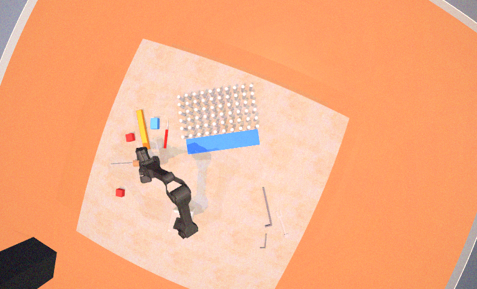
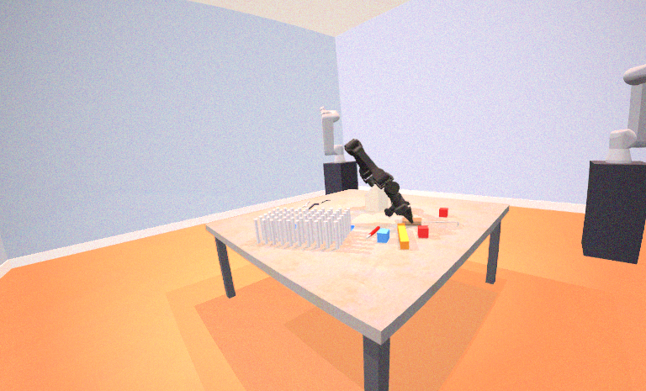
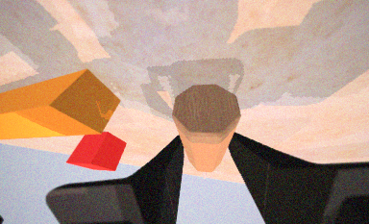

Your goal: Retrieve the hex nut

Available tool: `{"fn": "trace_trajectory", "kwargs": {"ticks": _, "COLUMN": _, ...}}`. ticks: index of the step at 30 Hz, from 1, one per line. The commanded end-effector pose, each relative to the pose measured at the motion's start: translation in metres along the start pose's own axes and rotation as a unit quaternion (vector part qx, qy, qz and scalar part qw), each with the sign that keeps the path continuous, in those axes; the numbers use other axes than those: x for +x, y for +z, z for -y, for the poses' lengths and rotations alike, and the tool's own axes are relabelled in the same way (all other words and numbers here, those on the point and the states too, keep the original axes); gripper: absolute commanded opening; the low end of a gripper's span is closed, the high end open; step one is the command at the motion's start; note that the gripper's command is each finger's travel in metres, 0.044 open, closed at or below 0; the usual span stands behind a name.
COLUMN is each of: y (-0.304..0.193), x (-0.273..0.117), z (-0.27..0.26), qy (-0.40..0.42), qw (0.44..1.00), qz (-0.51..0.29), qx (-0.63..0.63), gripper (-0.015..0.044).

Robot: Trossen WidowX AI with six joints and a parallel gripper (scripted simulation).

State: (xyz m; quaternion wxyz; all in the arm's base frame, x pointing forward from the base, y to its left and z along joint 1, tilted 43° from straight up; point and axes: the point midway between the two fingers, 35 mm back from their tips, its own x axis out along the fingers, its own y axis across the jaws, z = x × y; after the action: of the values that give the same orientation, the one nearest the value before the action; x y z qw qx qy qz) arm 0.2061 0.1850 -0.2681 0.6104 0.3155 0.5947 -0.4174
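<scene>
Hook tool (image 1: 135,163) (image 2: 415,220) (image 3: 207,149), faceted tan handle, thin grey shaft

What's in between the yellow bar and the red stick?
A blue block! The top view shows it, with the yellow bar on one side and the red stick on the other.

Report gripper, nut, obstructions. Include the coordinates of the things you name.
Gripper (image 1: 141,162) (image 2: 411,221) (image 3: 204,136) shut on tan-handled metal hook tool (image 1: 135,163) (image 2: 417,220) (image 3: 207,109), handle flanked by both fingers. Small hex nut not discernible. Long yellow block (image 1: 141,127) (image 2: 403,236) (image 3: 79,101) close by; possible snag.
</scene>
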Motion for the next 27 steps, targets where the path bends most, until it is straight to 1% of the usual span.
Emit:
{"fn": "trace_trajectory", "kwargs": {"ticks": 1, "y": 0.0, "x": -0.001, "z": -0.001, "qy": 0.003, "qw": 1.0, "qz": 0.002, "qx": -0.008, "gripper": 0.0102}}
{"fn": "trace_trajectory", "kwargs": {"ticks": 5, "y": -0.01, "x": -0.014, "z": -0.009, "qy": 0.014, "qw": 0.999, "qz": 0.002, "qx": -0.033, "gripper": 0.0}}
{"fn": "trace_trajectory", "kwargs": {"ticks": 10, "y": -0.023, "x": -0.031, "z": -0.017, "qy": 0.014, "qw": 0.999, "qz": 0.001, "qx": -0.03, "gripper": 0.0}}
{"fn": "trace_trajectory", "kwargs": {"ticks": 16, "y": -0.056, "x": -0.076, "z": -0.027, "qy": 0.008, "qw": 1.0, "qz": -0.002, "qx": -0.017, "gripper": 0.0}}
{"fn": "trace_trajectory", "kwargs": {"ticks": 23, "y": -0.091, "x": -0.131, "z": -0.026, "qy": 0.002, "qw": 1.0, "qz": -0.004, "qx": -0.004, "gripper": 0.0}}
{"fn": "trace_trajectory", "kwargs": {"ticks": 27, "y": -0.097, "x": -0.14, "z": -0.024, "qy": 0.0, "qw": 1.0, "qz": -0.004, "qx": 0.0, "gripper": 0.0}}
